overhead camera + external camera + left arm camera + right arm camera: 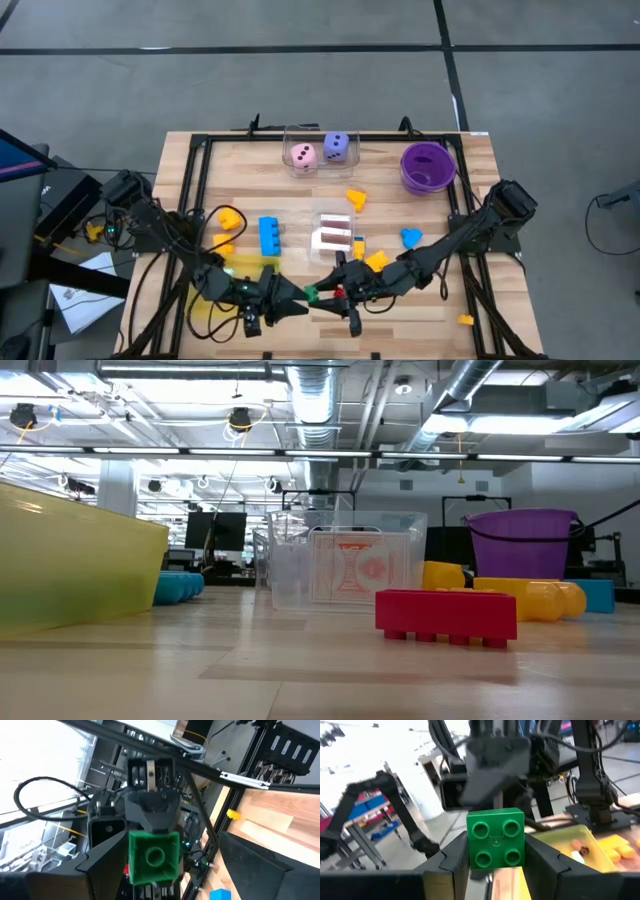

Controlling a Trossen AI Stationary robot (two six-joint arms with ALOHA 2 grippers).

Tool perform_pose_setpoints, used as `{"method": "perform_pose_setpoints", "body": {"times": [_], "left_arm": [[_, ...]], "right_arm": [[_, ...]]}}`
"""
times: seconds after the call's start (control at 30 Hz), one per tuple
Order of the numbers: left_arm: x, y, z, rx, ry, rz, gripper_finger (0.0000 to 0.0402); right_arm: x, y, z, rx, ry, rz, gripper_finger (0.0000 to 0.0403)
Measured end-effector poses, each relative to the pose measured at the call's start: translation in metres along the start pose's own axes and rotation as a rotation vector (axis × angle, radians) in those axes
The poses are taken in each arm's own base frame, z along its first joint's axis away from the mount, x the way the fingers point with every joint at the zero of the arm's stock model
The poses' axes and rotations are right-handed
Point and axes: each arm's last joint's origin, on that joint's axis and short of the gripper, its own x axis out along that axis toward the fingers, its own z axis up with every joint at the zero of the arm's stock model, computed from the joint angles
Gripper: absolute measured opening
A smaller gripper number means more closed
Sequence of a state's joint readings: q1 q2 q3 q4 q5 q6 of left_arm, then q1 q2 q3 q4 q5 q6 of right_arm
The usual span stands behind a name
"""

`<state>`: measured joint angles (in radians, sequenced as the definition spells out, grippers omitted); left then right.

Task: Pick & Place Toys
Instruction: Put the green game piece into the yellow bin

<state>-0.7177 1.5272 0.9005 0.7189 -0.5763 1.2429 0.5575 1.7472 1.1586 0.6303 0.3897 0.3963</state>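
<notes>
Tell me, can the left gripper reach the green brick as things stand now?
Probably yes. The green brick sits between the right gripper's fingers, and the left gripper faces it closely in the high view, with nothing between them.

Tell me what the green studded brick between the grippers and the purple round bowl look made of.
Green studded brick: looks like hard moulded plastic, with a smooth, slightly glossy face and crisp round studs. Purple round bowl: probably thin plastic, faintly translucent in the low view.

Green 4-stud brick (495,838) — held off the table near the front edge, studs facing the right wrist camera. Red brick (446,616) lay flat to the right of it. Blue brick (270,236) and yellow shape (229,218) lay left of centre; pink die (303,155) and purple die (337,146) sat side by side at the back.
</notes>
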Motion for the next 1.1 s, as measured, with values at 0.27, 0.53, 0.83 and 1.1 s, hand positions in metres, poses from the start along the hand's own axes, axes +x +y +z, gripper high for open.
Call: {"method": "perform_pose_setpoints", "body": {"times": [0.27, 0.53, 0.83, 1.1], "left_arm": [[0.004, 0.003, -0.007, -0.034, 0.021, 0.009, 0.0301], [0.004, 0.005, -0.006, -0.064, 0.01, 0.028, 0.0301], [0.01, 0.008, -0.016, -0.108, 0.043, 0.042, 0.0301], [0.01, 0.008, -0.017, -0.111, 0.046, 0.043, 0.0261]], "right_arm": [[0.005, -0.01, 0.0, -0.017, 0.001, -0.027, 0.014], [0.005, -0.01, -0.001, -0.019, 0.005, -0.03, 0.0142], [0.005, -0.011, 0.0, -0.019, 0.004, -0.037, 0.0146], [0.005, -0.012, -0.001, -0.025, 0.01, -0.039, 0.0147]]}}
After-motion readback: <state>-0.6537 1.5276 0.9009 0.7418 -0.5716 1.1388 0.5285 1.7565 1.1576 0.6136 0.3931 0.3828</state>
